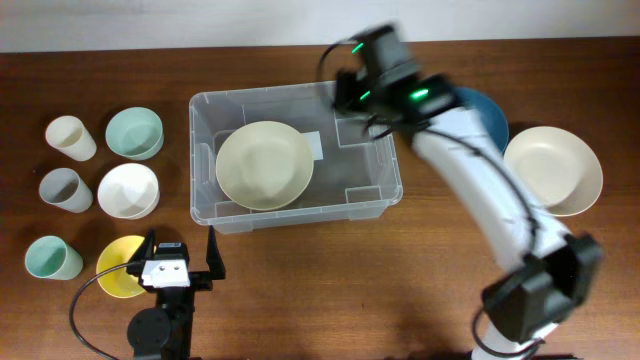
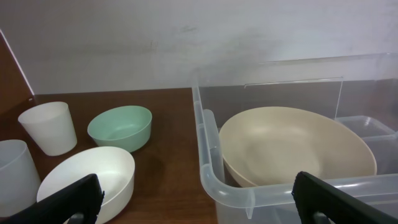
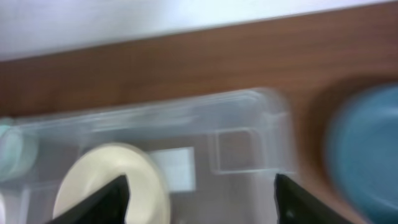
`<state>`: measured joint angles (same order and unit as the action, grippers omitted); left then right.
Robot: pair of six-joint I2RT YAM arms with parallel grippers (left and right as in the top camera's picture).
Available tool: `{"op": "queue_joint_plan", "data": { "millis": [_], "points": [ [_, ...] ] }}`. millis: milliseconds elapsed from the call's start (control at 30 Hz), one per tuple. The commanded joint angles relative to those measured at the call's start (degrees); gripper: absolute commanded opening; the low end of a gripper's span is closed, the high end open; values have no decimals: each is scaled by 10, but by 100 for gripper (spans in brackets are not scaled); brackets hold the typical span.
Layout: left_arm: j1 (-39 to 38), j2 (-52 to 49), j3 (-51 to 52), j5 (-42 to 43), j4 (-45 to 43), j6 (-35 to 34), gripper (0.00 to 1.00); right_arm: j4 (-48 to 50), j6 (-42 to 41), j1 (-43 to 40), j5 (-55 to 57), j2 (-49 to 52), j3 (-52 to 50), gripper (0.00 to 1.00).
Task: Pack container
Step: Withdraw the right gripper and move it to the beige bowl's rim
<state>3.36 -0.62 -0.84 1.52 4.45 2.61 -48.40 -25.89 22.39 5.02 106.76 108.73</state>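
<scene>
Early stage: one cream plate in the container; second plate at 3 o'clock, bowls and cups at 9 o'clock unpacked; left gripper and right gripper both spread apart, empty

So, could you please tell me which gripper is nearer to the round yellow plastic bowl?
Left. The left gripper sits right beside the round yellow plastic bowl; the right gripper hangs far off, above the far right corner of the large clear plastic container.
</scene>
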Motion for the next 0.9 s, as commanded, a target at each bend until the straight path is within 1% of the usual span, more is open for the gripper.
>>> {"op": "queue_joint_plan", "data": {
  "millis": [0, 33, 67, 133, 167, 233, 300, 333, 433, 533, 600, 700, 767, 867],
  "points": [
    [2, 3, 3, 6, 0, 5, 99, -80, -56, -94, 96, -34, 66, 75],
    [2, 3, 3, 7, 0, 5, 99, -97, -65, -116, 101, -36, 71, 80],
    [2, 3, 3, 6, 0, 5, 99, -126, -77, -158, 101, -40, 73, 91],
    [2, 3, 3, 6, 0, 5, 99, -195, -125, -243, 101, -40, 72, 93],
    [2, 3, 3, 6, 0, 5, 99, -238, -168, -308, 100, -38, 59, 93],
    [2, 3, 3, 6, 0, 5, 99, -265, -219, -374, 89, -36, 39, 94],
    [2, 3, 3, 6, 0, 5, 99, -264, -241, -431, 51, -34, 10, 95],
    [2, 3, 3, 6, 0, 5, 100, -264, -245, -444, 41, -33, 2, 96],
    [2, 3, 3, 6, 0, 5, 99, -242, -261, -511, -7, -33, -65, 97],
    [2, 3, 3, 6, 0, 5, 99, -193, -260, -540, -17, -33, -142, 97],
    [2, 3, 3, 6, 0, 5, 99, -148, -241, -544, -16, -33, -190, 97],
    [2, 3, 3, 7, 0, 5, 99, -86, -242, -543, -17, -33, -255, 99],
    [2, 3, 3, 6, 0, 5, 99, -45, -242, -544, -18, -32, -294, 99],
    [2, 3, 3, 6, 0, 5, 99, -18, -242, -544, -18, -31, -320, 99]
  ]
}}
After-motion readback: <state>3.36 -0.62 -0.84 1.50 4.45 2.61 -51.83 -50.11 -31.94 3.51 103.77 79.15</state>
